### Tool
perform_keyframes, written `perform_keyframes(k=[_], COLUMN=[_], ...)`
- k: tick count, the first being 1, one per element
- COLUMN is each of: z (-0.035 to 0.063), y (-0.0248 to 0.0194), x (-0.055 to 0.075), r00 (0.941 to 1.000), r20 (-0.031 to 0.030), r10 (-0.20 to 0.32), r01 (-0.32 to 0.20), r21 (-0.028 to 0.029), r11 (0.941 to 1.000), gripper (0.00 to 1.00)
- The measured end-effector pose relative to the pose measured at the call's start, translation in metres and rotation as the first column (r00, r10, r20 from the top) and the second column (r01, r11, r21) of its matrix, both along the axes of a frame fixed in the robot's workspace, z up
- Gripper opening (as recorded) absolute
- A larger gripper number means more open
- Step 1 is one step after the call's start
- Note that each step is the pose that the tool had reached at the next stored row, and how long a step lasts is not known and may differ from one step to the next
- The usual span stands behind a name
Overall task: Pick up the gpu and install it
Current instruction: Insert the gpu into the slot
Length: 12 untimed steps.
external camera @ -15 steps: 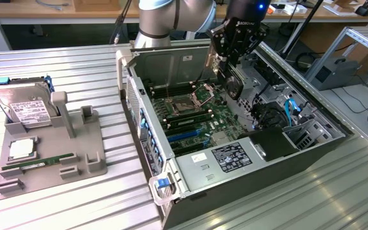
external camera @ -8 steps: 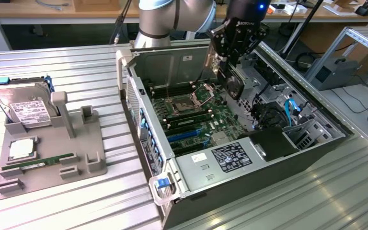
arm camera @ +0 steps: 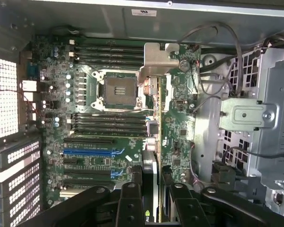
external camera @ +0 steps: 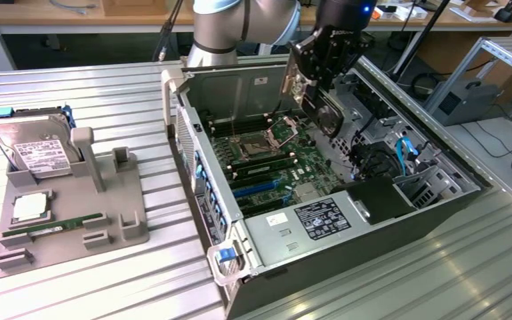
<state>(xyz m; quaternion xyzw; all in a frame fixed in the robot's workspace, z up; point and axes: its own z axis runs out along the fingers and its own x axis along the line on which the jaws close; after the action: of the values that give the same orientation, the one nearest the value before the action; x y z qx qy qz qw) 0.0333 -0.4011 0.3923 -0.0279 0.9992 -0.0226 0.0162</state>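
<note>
My gripper [external camera: 320,80] hangs over the open computer case [external camera: 265,240] and is shut on the gpu [external camera: 327,115], a dark card with a round fan and a silvery metal bracket at one end. The card hangs on edge just above the motherboard [external camera: 265,163], away from the case's rear wall. In the wrist view the gpu [arm camera: 154,175] runs edge-on between my black fingers [arm camera: 130,203], over the motherboard [arm camera: 104,71], beside the empty processor socket [arm camera: 119,90] and the blue slot [arm camera: 92,152].
A grey holder [external camera: 69,220] at the exterior view's left carries a silver hard drive [external camera: 34,150], a processor chip [external camera: 29,208] and a green memory stick [external camera: 56,227]. Cables and a drive cage [arm camera: 270,118] crowd the case's far side. The table is of ribbed metal.
</note>
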Motion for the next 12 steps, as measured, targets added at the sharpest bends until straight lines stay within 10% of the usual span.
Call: perform_keyframes(k=[12], z=[0.0], y=[0.0], x=[0.0], r00=[0.9873], r20=[0.0], r10=[0.159], r01=[-0.159], r21=[0.0], r11=[0.9873], gripper=[0.27])
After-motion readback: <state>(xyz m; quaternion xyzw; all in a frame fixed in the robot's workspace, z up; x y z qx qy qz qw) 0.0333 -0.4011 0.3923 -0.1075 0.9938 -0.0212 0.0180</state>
